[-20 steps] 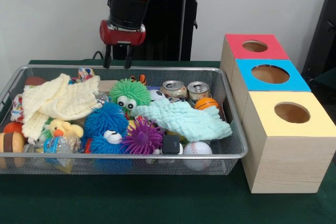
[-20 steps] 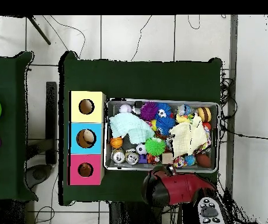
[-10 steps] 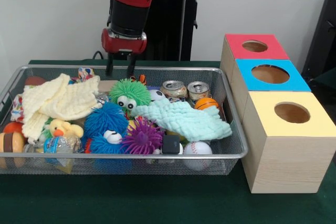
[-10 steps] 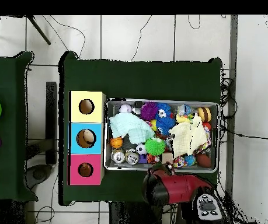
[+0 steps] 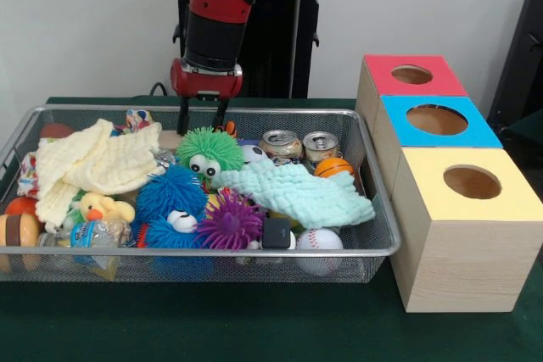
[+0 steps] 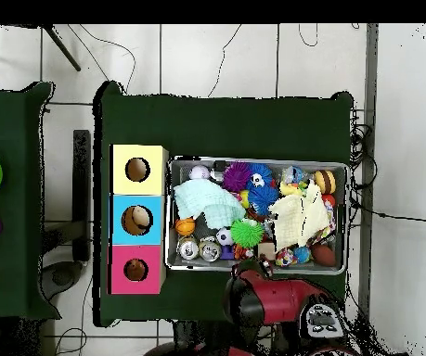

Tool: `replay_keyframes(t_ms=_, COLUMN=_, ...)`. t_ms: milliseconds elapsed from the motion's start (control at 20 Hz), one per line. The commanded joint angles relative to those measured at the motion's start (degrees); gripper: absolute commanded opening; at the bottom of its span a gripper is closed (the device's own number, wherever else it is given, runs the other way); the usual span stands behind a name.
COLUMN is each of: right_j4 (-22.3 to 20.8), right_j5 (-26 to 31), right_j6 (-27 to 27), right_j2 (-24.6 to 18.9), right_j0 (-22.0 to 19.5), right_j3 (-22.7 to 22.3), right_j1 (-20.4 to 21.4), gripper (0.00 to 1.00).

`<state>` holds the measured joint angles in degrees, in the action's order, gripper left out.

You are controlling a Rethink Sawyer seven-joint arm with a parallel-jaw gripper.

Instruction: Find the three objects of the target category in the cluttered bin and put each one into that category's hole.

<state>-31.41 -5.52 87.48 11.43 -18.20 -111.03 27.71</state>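
Front view, bin: wire mesh bin [image 5: 373, 239] fills the left and centre of the frame on a dark green table [image 5: 254, 328], packed with toys and cloths.
Bin, left part: yellow cloth [image 5: 93, 163] draped over the clutter; below it a rubber duck [image 5: 102, 207] and a toy burger [image 5: 17, 228] at the left edge.
Bin, middle: green fuzzy ball with eyes [image 5: 209, 151], blue fuzzy ball [image 5: 172, 197] in front of it, purple spiky ball [image 5: 230, 221] just beside the blue one, a small black block [image 5: 276, 232] touching the purple one.
Bin, right part: mint cloth [image 5: 297, 192] spread across, partly covering what lies under it; two cans [image 5: 301, 145] upright at the back wall, a small basketball [image 5: 333, 166] beside them, a soccer ball [image 5: 253, 153] between the green ball and the cans, a baseball [image 5: 320, 241] at the front wall.
Target category: cannot tell which from the pictures; balls, cans and toys all lie in the bin.
Boxes: three wooden boxes at the right of the frame, each with a round hole on top: red box [image 5: 411, 75] at the back, blue box [image 5: 437, 120] in the middle, yellow box [image 5: 471, 184] nearest.
Gripper: gripper [image 5: 202, 116] hangs from the red arm [image 5: 212, 6] at the bin's back rim, just behind the green fuzzy ball; fingers apart, holding nothing.
Overhead view: arm covers the bin's lower edge; boxes stand in a column left of the bin.
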Motion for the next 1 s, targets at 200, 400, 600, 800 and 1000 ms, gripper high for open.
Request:
replay_keyframes(t_ms=200, right_j4=3.8, right_j5=-3.0, right_j6=11.6, right_j2=0.2, right_j0=2.4, right_j3=-0.4, right_j1=-6.4, gripper=1.00)
replay_keyframes(t_ms=400, right_j4=4.4, right_j5=-3.8, right_j6=11.7, right_j2=1.1, right_j0=3.1, right_j3=-1.6, right_j1=-6.4, gripper=1.00)
replay_keyframes(t_ms=600, right_j4=4.8, right_j5=-4.2, right_j6=11.5, right_j2=1.1, right_j0=3.1, right_j3=-1.8, right_j1=-6.7, gripper=1.00)
replay_keyframes(t_ms=800, right_j4=5.3, right_j5=-3.0, right_j6=11.2, right_j2=0.7, right_j0=2.6, right_j3=-2.2, right_j1=-6.2, gripper=1.00)
replay_keyframes(t_ms=1000, right_j4=5.6, right_j5=-1.2, right_j6=10.7, right_j2=0.2, right_j0=2.6, right_j3=-3.1, right_j1=-4.8, gripper=1.00)
